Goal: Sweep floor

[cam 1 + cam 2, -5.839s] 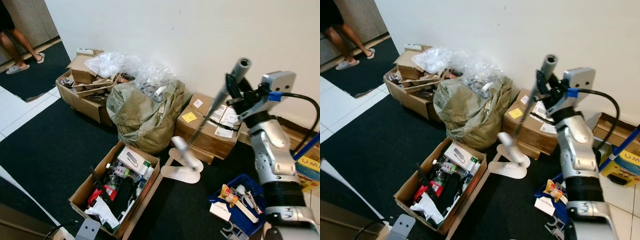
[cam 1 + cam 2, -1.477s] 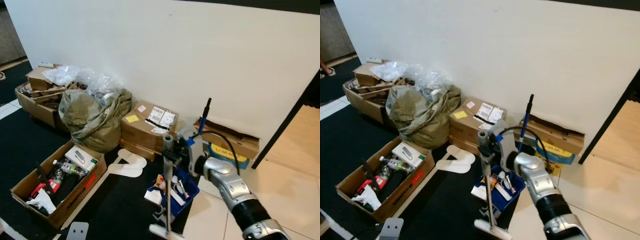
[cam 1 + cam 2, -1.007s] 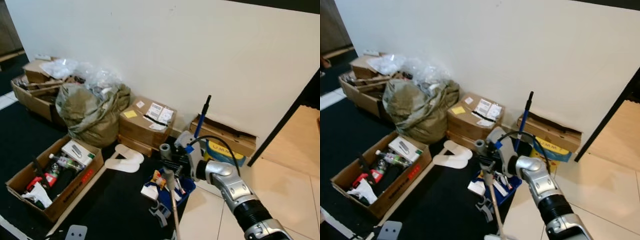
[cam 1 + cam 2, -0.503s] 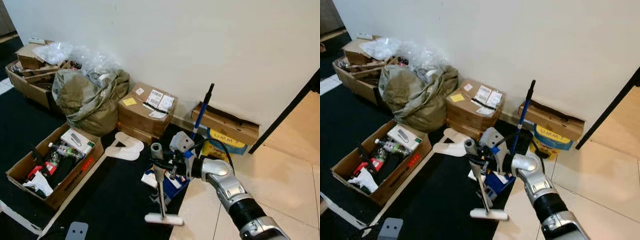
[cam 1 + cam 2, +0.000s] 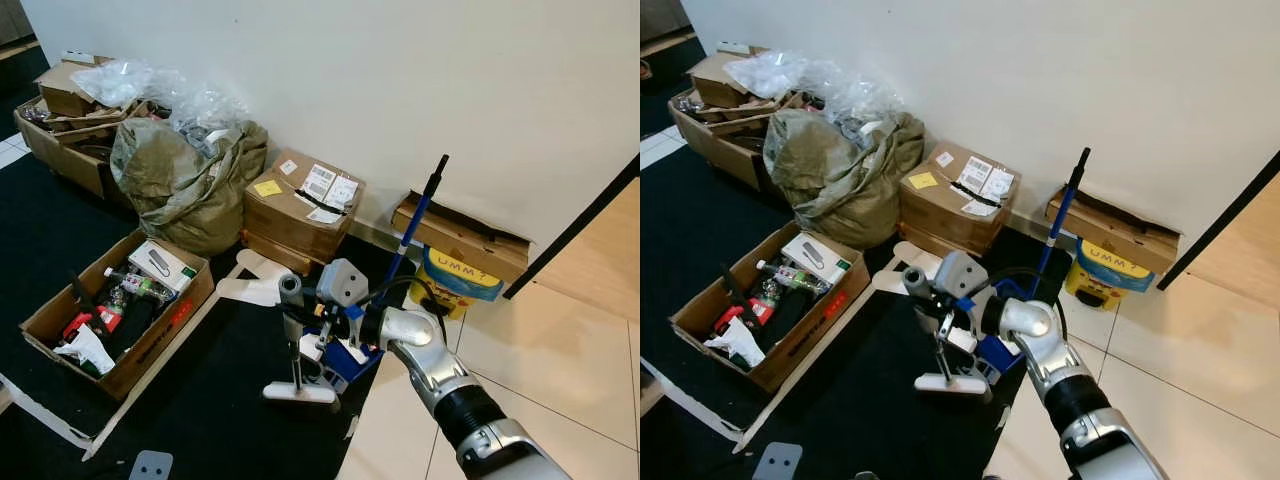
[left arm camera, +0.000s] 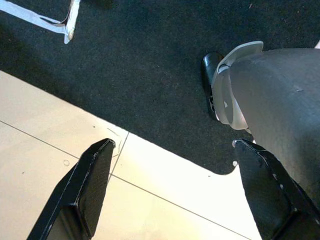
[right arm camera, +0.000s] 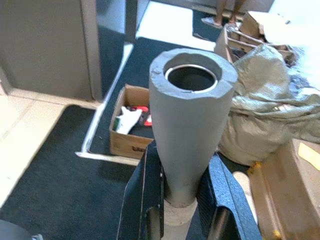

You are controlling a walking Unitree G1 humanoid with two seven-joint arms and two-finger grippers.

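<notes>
1. The right tool (image 5: 300, 322) is clenched on the grey handle (image 7: 192, 115) of a short broom (image 5: 294, 345); in the right wrist view its two black fingers (image 7: 145, 200) press the shaft from both sides, just below the flared, hollow grip end.
2. The broom stands close to upright, its pale head (image 5: 950, 383) flat on the black carpet (image 5: 190, 400), directly below the right tool.
3. Just beyond the right tool, on the wall side, lies a small blue tray (image 5: 345, 362) of odds and ends, at the carpet's edge where the pale tiled floor (image 5: 560, 370) begins.
4. A blue-and-black pole (image 5: 415, 225) leans against the white wall (image 5: 400, 80), farther off than the tray and to the robot's right of the right tool. A yellow tub (image 5: 455, 280) and a flat cardboard box (image 5: 470, 240) sit beside its foot.
5. Ahead of the right tool, against the wall, is a labelled cardboard box (image 5: 300, 210); a pair of pale slippers (image 5: 255, 285) lies between that box and the tool.
6. To the robot's left of the right tool, an open box of clutter (image 5: 115, 310) rests on the carpet, and beyond it a stuffed olive sack (image 5: 185, 185) and further boxes (image 5: 60, 120) topped with clear plastic.
7. The left tool (image 6: 170, 195) hangs released, its fingers (image 6: 87, 190) spread wide above the line where carpet meets tile, near the robot's foot (image 6: 227, 85).
</notes>
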